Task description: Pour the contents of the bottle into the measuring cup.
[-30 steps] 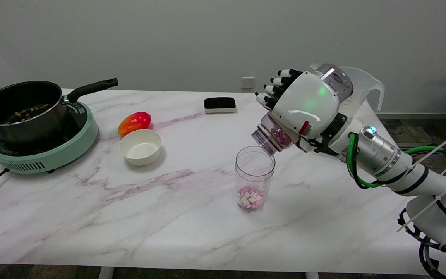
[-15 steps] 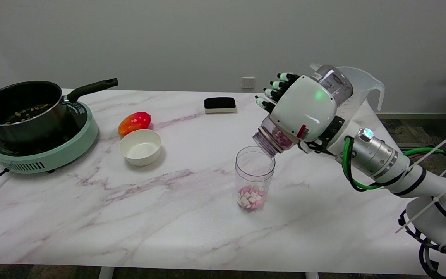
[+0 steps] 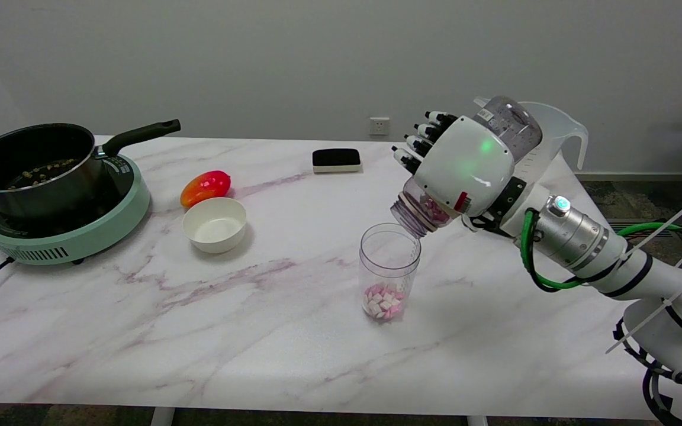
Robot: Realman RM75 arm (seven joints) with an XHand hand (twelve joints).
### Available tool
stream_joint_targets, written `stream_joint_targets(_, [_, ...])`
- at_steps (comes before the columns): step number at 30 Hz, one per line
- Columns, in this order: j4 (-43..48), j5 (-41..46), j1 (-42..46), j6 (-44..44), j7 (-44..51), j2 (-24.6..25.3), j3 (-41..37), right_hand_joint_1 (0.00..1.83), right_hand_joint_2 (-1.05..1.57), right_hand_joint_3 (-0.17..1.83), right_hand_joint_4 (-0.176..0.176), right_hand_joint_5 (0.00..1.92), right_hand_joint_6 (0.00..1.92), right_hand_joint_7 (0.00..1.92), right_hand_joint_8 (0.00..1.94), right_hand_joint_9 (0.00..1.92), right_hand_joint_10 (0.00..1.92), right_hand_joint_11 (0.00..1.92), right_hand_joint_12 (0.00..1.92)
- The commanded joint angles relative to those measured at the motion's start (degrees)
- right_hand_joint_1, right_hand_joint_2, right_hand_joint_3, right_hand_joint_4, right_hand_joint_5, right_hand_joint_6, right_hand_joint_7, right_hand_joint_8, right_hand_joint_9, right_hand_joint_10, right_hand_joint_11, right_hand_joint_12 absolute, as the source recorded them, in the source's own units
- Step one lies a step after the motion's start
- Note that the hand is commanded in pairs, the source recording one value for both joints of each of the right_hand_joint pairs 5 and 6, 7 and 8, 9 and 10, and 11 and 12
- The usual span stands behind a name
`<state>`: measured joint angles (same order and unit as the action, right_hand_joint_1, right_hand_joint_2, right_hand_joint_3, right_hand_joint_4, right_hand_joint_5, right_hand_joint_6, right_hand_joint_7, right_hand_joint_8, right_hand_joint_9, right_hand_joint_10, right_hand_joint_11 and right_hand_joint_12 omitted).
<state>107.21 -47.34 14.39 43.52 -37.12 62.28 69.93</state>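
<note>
My right hand grips a clear bottle in the head view and holds it tilted, base up to the right and open mouth down to the left. A few pink and white pieces sit near its neck. The mouth hangs just above the right rim of a clear measuring cup, which stands upright on the marble table. A small heap of pink and white pieces lies in the cup's bottom. The hand's back hides the bottle's middle.
A translucent jug stands behind the hand at the table's far right. A white bowl and a red-orange fruit lie left of centre. A black pot sits on a green cooker at the left. A black block lies at the back.
The hand and bottle have shifted slightly to the right and tipped a little steeper, so the mouth now sits closer over the cup's right rim. The cup has not moved.
</note>
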Motion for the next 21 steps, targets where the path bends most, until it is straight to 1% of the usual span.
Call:
stream_joint_targets(1, [0.17, -0.57, -0.08, -0.11, 3.01, -0.06, -1.47, 1.39, 1.57, 0.47, 0.000, 1.92, 1.92, 1.92, 1.92, 1.88, 1.88, 1.55, 1.55])
stream_joint_targets(10, [0.33, 3.23, -0.56, -2.23, 3.14, 0.03, 2.01, 1.40, 1.57, 0.44, 0.000, 1.92, 1.92, 1.92, 1.92, 1.88, 1.88, 1.55, 1.55])
stream_joint_targets(15, [0.24, 7.36, -0.89, -5.39, 2.66, 0.10, 5.65, 1.40, 1.57, 0.45, 0.000, 1.92, 1.92, 1.92, 1.92, 1.87, 1.87, 1.53, 1.53])
stream_joint_targets(17, [0.16, 9.49, -1.53, -7.32, 0.86, 0.11, 7.84, 1.40, 1.57, 0.49, 0.000, 1.92, 1.92, 1.92, 1.92, 1.87, 1.87, 1.53, 1.53])
stream_joint_targets(21, [-0.07, 11.74, -2.31, -7.76, 0.10, 0.92, 10.49, 1.40, 1.57, 0.57, 0.000, 1.92, 1.92, 1.92, 1.92, 1.86, 1.86, 1.52, 1.52])
